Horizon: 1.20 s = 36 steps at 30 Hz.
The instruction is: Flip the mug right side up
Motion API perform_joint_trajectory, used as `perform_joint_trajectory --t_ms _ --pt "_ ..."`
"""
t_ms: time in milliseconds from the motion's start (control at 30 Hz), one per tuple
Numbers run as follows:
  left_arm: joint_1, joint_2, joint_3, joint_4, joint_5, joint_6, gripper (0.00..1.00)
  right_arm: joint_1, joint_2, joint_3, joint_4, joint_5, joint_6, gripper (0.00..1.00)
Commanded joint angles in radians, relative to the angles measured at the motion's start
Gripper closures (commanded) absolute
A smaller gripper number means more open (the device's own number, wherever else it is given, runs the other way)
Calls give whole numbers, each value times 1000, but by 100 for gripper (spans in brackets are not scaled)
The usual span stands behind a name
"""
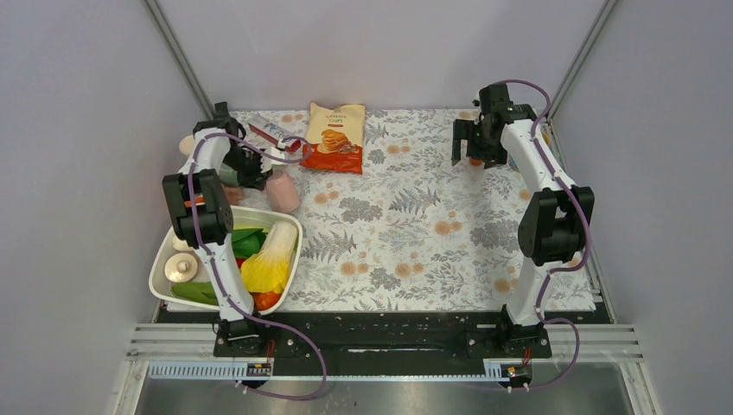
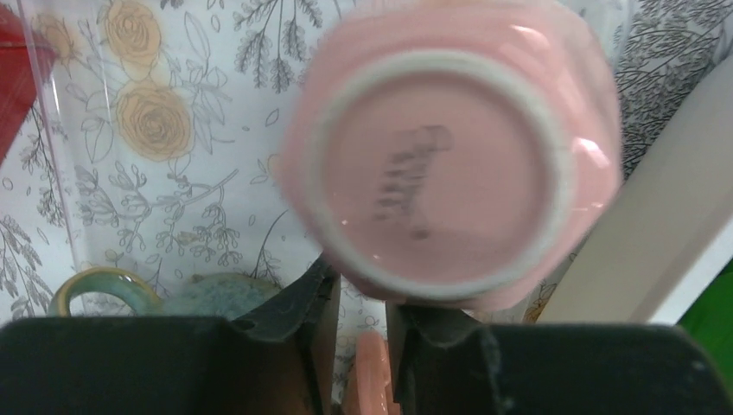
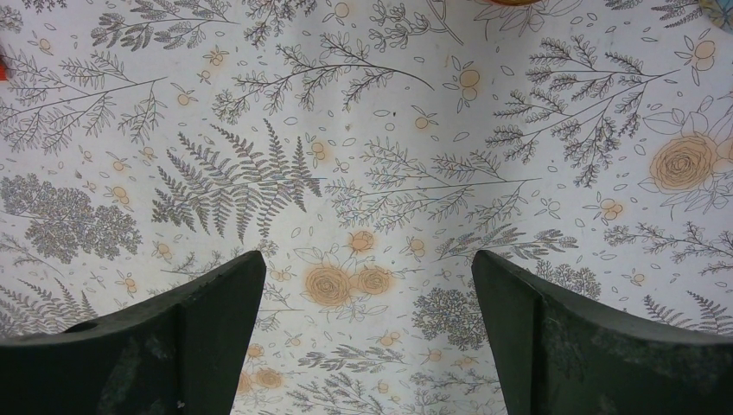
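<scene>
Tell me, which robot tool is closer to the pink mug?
Left. The left tool sits right at the pink mug, with a pink part of it between its fingers. The right tool hangs open far off, at the other side of the table.

A robotics lab test cell: plain grey wall panels [image 1: 78, 130] and aluminium rails [image 1: 389, 341] box in a table with a flowered tablecloth [image 1: 406, 225], the left arm [image 1: 210, 226] and right arm [image 1: 543, 203] bolted at its edge, a chip bag [image 1: 335, 138] and a tub [image 1: 292, 226] of vegetables laid out
</scene>
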<state>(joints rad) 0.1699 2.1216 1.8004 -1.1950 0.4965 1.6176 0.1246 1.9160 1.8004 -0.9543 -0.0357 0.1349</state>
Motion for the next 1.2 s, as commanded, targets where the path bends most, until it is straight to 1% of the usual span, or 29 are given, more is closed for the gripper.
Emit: perform_joint_trajectory --t_ms 0,67,100,200,367,433,533,633,733,867,967,1067,1167 --pt "11 -41 -68 69 -18 -154 81 9 -44 11 27 9 -7 1" --pt "13 -59 -98 129 -50 -251 96 9 -43 7 26 9 -6 1" --pt "16 -74 -118 189 -63 -303 100 9 -42 5 28 9 -6 1" --pt "20 -142 -212 345 -91 -414 100 10 -37 2 27 5 -5 1" --pt "19 -262 -417 725 -209 -624 100 10 -25 17 28 -5 -3 1" --pt "19 -273 -445 776 -224 -640 100 10 -20 24 27 -8 -3 1" --pt "14 -261 -446 744 -201 -618 100 11 -14 31 26 -8 -3 1" --pt "7 -231 -394 680 -179 -640 100 10 -15 30 27 -7 -6 1" --pt "4 -176 -299 605 -182 -719 100 10 -14 24 28 -6 -9 1" --pt "3 -106 -150 493 -186 -882 100 10 -20 11 27 -6 -8 1" --pt "3 -100 -122 469 -160 -958 100 18 -31 4 27 -1 1 1" --pt "0 -91 -121 462 -158 -1014 100 61 -47 8 41 -18 -21 1" --pt "-3 -65 -90 422 -161 -1061 100 168 -91 -26 149 -75 -72 0"
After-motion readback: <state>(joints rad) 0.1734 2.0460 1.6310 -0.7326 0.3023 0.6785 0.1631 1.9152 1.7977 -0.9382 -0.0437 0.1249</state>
